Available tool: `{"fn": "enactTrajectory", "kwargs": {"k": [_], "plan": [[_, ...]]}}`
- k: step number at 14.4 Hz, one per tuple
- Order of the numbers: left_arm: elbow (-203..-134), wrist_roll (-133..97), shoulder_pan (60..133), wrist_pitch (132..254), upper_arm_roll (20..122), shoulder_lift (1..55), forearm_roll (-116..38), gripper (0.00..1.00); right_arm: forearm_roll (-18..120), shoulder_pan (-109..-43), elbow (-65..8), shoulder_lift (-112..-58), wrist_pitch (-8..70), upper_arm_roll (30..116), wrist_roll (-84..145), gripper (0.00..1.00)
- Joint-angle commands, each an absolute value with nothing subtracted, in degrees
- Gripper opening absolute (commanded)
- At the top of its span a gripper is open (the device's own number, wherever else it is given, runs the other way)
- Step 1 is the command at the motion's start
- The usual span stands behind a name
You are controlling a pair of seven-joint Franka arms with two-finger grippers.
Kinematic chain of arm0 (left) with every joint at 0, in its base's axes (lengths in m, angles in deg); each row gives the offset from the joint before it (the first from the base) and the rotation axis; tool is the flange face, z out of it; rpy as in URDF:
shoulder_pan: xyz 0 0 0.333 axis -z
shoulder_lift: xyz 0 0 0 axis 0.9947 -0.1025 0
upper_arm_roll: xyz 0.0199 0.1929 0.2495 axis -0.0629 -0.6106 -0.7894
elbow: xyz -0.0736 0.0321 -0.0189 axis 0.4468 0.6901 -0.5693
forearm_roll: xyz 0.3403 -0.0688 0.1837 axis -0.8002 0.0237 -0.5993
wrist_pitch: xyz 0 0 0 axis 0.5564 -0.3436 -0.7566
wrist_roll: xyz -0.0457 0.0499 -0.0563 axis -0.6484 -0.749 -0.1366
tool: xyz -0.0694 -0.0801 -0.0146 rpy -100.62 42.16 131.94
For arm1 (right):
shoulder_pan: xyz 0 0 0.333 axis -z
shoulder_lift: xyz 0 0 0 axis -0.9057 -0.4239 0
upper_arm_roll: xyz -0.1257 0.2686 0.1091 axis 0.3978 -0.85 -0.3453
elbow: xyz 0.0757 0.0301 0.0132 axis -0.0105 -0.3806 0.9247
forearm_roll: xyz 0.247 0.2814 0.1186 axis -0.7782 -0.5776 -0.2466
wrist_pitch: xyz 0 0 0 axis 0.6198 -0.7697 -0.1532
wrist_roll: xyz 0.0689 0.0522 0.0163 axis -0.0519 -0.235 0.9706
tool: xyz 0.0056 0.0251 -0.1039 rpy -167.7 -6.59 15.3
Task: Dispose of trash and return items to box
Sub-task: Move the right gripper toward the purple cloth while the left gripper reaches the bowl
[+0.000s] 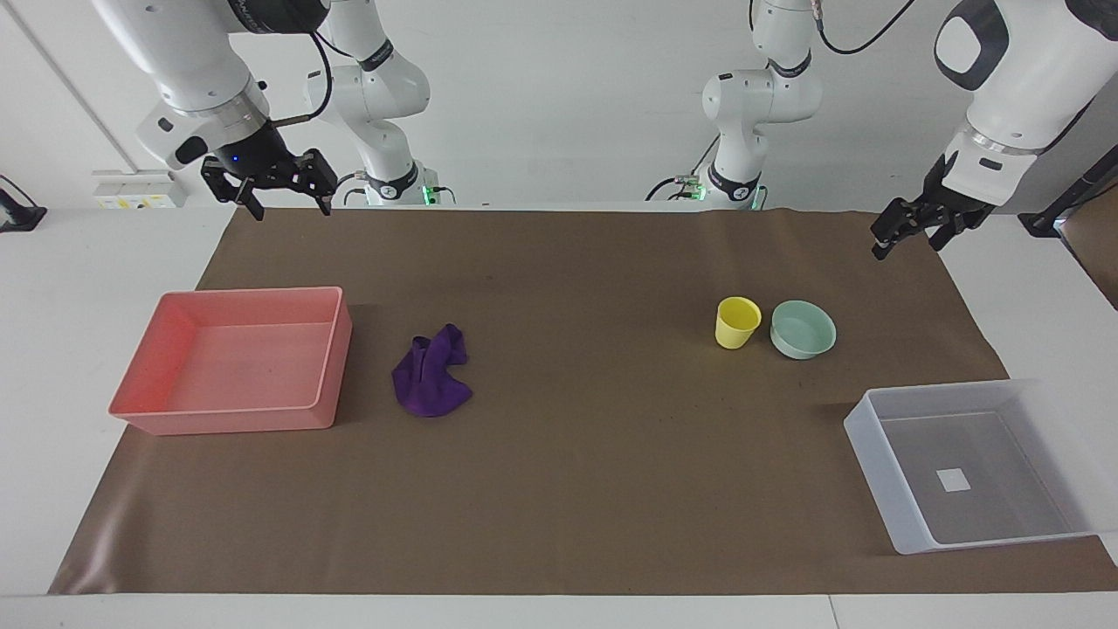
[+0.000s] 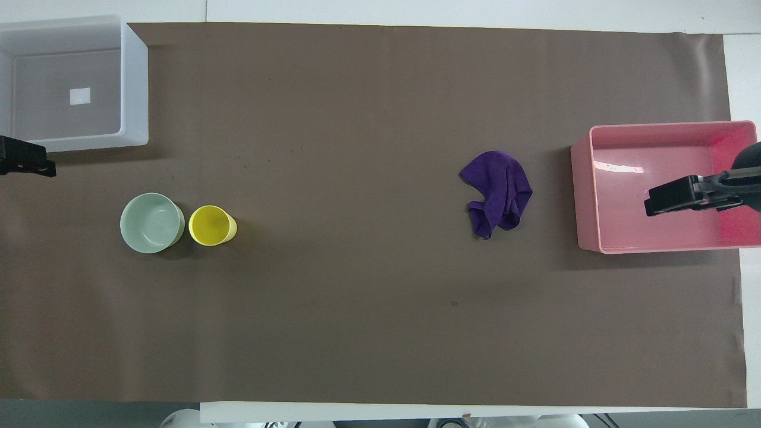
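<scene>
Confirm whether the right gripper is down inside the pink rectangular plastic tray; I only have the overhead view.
Observer: No. In the facing view the right gripper hangs high in the air, well clear of the pink rectangular plastic tray, touching nothing.
Operator: Report its jaws.
Observer: Open and empty.
Operator: Now the left gripper; I see only a black tip by the translucent whitish-grey plastic tub.
Observer: It is raised too, jaws open, holding nothing, and not touching the tub.
</scene>
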State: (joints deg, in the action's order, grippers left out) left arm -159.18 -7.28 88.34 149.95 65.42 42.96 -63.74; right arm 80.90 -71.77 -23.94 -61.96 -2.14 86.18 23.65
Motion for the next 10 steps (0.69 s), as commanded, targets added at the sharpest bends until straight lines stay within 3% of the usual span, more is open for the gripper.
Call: {"fn": "enactTrajectory", "kwargs": {"k": [1,5,7,8,10], "plan": [[-154.7,-4.8,88.9,147.2,64.8,40.1,-63.1,1.0,80.5,-71.2,-24.7,-61.5,-1.2,86.0,23.1,1.0],[-154.8,-3.7,89.0,146.5,64.9,40.2,-63.3,1.0,80.5,-71.1,-26.3,-61.2,1.3,86.0,23.3,1.0],[-155.3,-3.0,88.8,146.8,64.9,40.4,-63.2,1.0,80.5,-71.9,-32.2,-58.9,5.7,85.8,23.8,1.0],[-157.2,-2.8,88.5,147.9,64.9,41.3,-63.3,1.0,80.4,-71.9,-33.2,-59.4,6.5,85.7,24.1,1.0],[-168.1,-3.0,88.3,155.7,64.8,46.1,-63.2,1.0,80.4,-74.6,-35.0,-61.2,10.1,85.6,24.6,1.0]]}}
